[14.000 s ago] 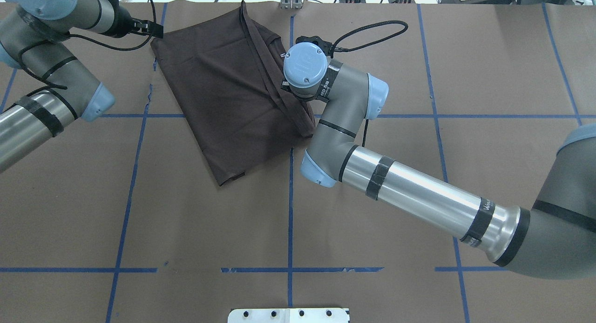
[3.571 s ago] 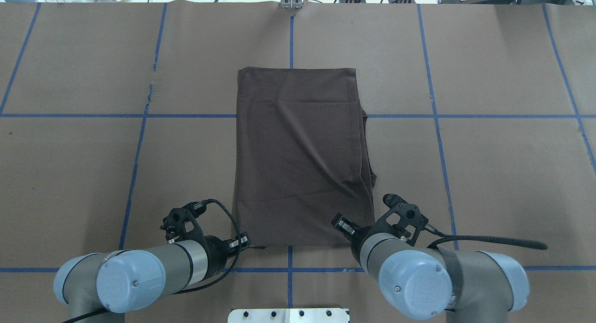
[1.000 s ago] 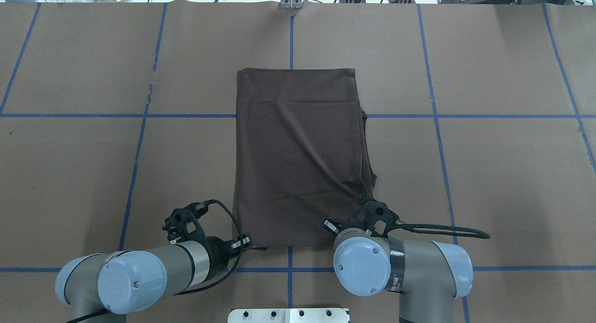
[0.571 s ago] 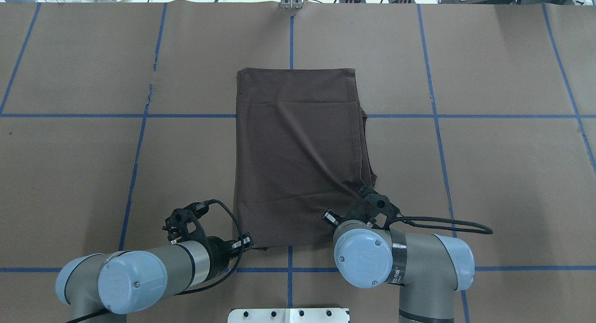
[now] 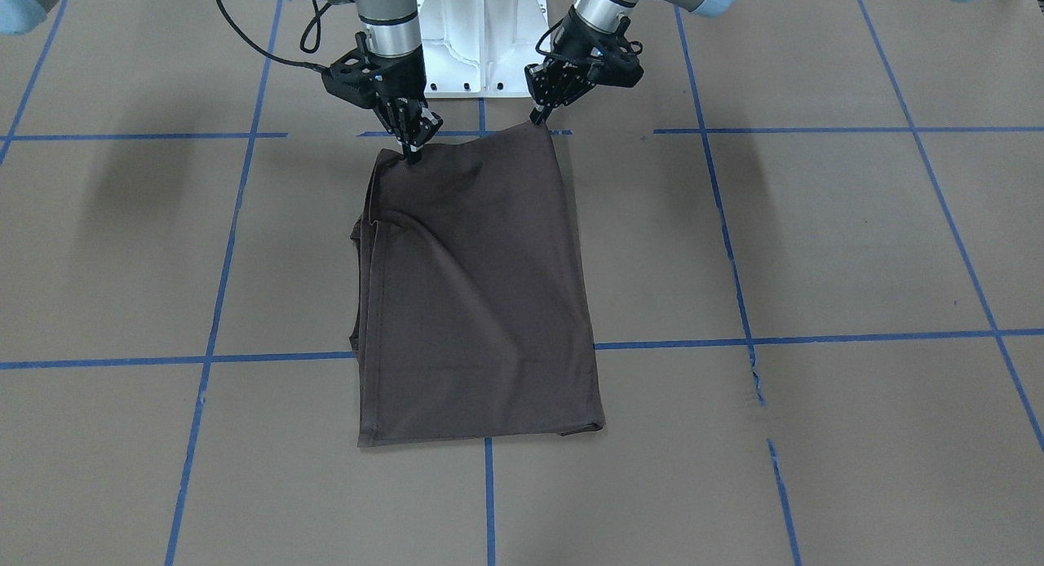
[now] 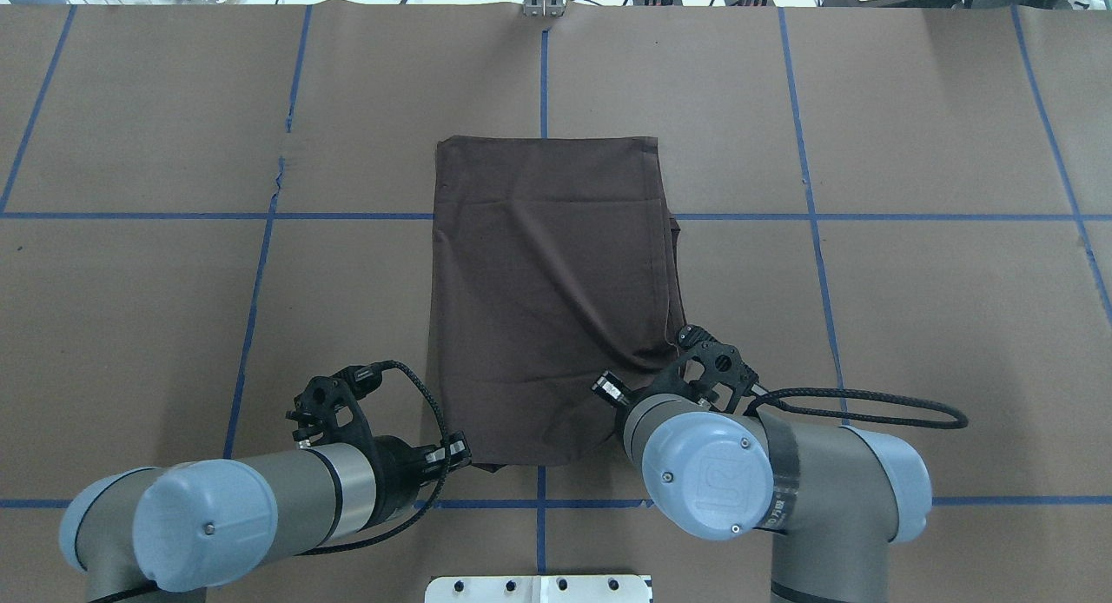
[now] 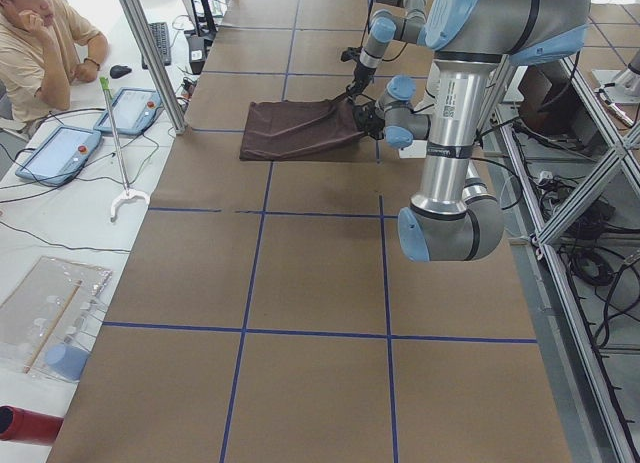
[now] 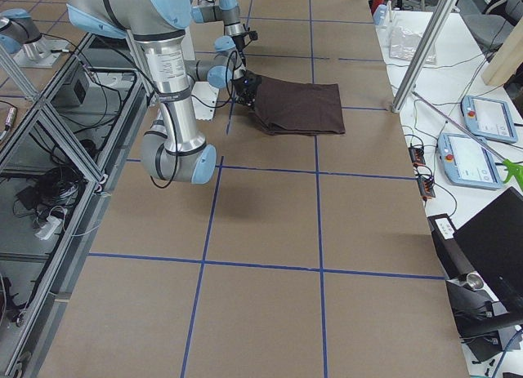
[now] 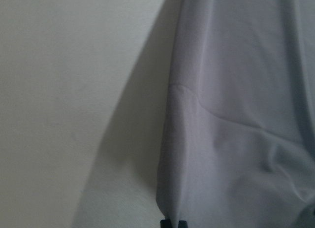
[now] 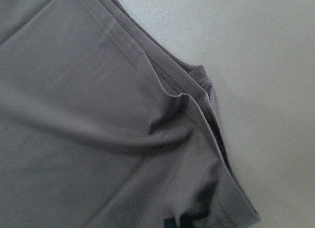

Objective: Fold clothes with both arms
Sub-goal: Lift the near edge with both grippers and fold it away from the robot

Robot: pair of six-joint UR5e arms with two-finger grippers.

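Left arm [image 6: 261,507], silver-grey tube with light blue caps, comes in near-left. Left gripper [image 6: 456,453] is black, its two thin fingers pinched tight on the near-left corner of the T-shirt [image 6: 547,299], with the corner raised a bit off the table [image 6: 912,325]. Left wrist view: fabric edge hangs down to the fingertips [image 9: 170,223], shadow on the paper beside it.

T-shirt is dark brown, soft matte knit, folded to a tall rectangle mid-table, long side running near to far. It is flat at the far end, with diagonal wrinkles running to the near-right corner and stacked hemmed layers poking out along the right edge. Table cover is matte brown paper with blue tape lines [image 6: 956,216] in a grid.

Right gripper [image 5: 412,152], black, is clamped on the shirt's near-right corner and the cloth puckers up into it. Right arm [image 6: 782,481] is the same grey and blue, with a looped black braided cable [image 6: 869,396] on its right. White pedestal base [image 5: 481,28] sits between the arms at the near edge.

Vs 0.6 s ago: the shirt's far edge has slid nearer, and the near hem now bows between the two corners instead of lying straight. The right wrist is farther out and more to the right, its blue cap looks bigger. The left arm is a little more to the left, and both grips are unchanged
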